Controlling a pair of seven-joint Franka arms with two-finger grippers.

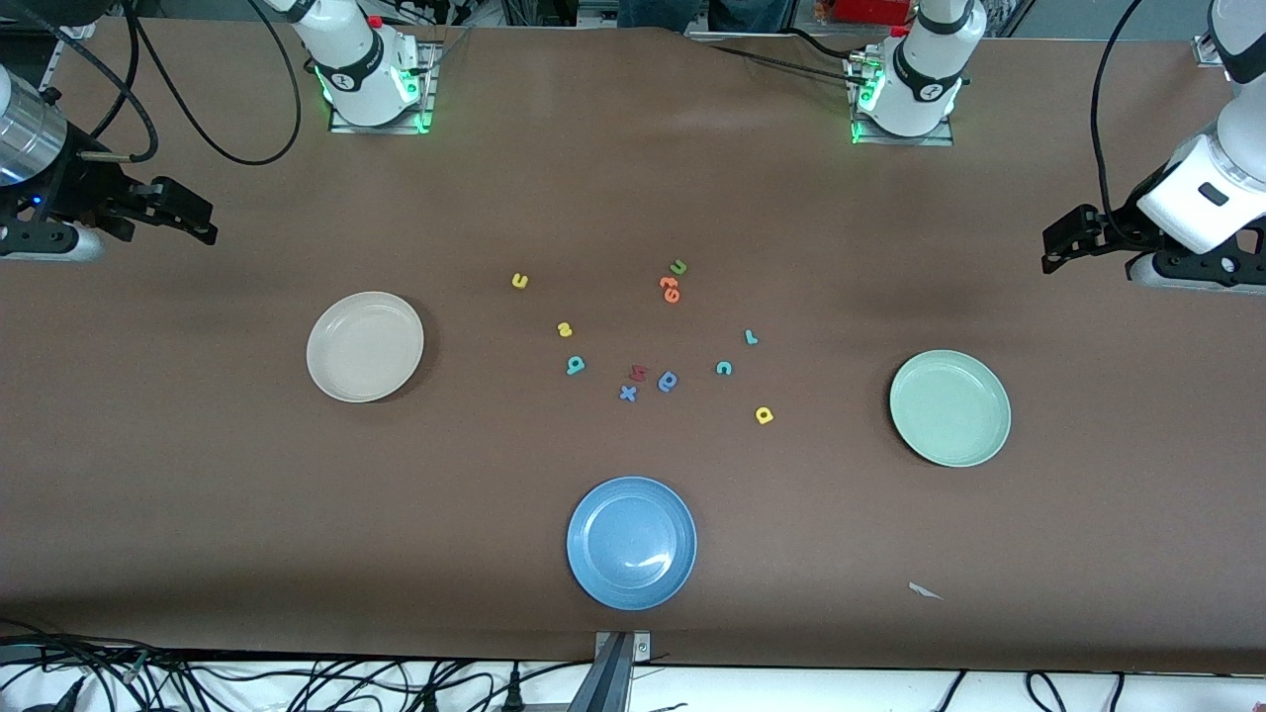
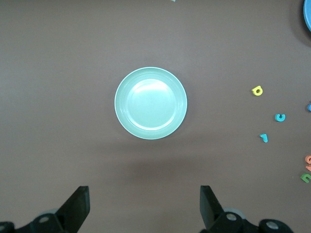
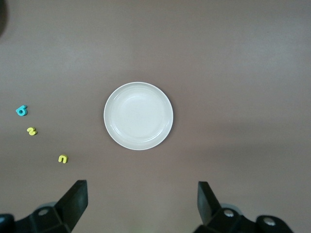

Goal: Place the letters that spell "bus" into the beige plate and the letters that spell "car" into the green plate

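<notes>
Blue plate (image 1: 631,543) (empty) nearest camera.

Table (image 1: 198,475): plain brown cover. Beige plate (image 1: 365,346): cream-beige, no pattern. Green plate (image 1: 949,407): pale mint, plain. Blue plate (image 1: 631,543): mid blue, plain. Yellow u (image 1: 519,281), yellow s (image 1: 565,329), yellow a (image 1: 764,415): bright yellow. Teal b (image 1: 576,366), teal c (image 1: 724,368), teal r (image 1: 751,337): teal. Green u (image 1: 678,267): green. Orange letter (image 1: 671,290): orange. Red letter (image 1: 638,373): dull red. Blue looped letter (image 1: 668,381), blue x (image 1: 628,394): blue. Left gripper (image 2: 145,206), right gripper (image 3: 142,203): black fingers. Arms: white shells, green lights at bases.
</notes>
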